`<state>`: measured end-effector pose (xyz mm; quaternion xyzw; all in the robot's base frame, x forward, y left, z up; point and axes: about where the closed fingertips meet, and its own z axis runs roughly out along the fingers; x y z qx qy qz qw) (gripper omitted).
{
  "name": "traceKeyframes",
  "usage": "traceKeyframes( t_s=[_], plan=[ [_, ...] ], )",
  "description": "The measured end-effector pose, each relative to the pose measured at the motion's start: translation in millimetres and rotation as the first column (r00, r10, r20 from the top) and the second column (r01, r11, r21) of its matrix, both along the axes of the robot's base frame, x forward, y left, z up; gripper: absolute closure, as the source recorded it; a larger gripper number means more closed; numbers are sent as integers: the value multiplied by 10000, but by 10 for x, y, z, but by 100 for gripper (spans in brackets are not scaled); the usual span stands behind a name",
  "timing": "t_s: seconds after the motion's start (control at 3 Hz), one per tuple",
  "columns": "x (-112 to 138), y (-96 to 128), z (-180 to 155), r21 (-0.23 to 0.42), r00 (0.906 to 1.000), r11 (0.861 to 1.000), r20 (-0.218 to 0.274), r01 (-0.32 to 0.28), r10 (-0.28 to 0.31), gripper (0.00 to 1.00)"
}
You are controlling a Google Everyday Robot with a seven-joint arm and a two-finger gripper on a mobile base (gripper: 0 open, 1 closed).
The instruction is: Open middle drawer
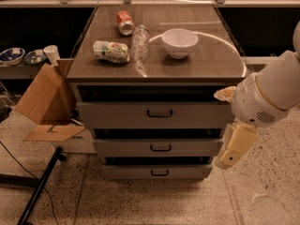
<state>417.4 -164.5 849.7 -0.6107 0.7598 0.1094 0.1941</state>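
Observation:
The middle drawer (pixel 158 147) is the second of three grey drawers in a low cabinet, with a small black bracket handle (pixel 161 148) at its centre. Its front sits in line with the fronts above and below, so it looks shut. My white arm (pixel 269 95) comes in from the right. The gripper (pixel 233 150) is a cream piece hanging below the arm, just off the right end of the middle drawer and to the right of its handle. It holds nothing that I can see.
The cabinet top (pixel 206 60) carries a white bowl (pixel 179 42), a clear bottle (pixel 139 41), a red can (pixel 125 22) and a crushed green-white can (pixel 111 51). An open cardboard box (pixel 44 102) and a black stand leg (pixel 40 186) are at the left, on a speckled floor.

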Motion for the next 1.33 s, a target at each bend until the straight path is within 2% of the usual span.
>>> traceKeyframes(
  t_s=[0.33, 0.67, 1.0, 1.33],
  plan=[
    [60, 173, -471, 693, 9978, 9976, -645, -78, 123, 0],
    [60, 324, -946, 1396, 9913, 9902, -1292, -47, 229, 0],
    [9, 415, -1324, 2080, 9832, 9780, -1810, 131, 253, 0],
    [-69, 464, -1757, 2697, 9678, 9612, -2513, 575, 126, 0]
  ],
)
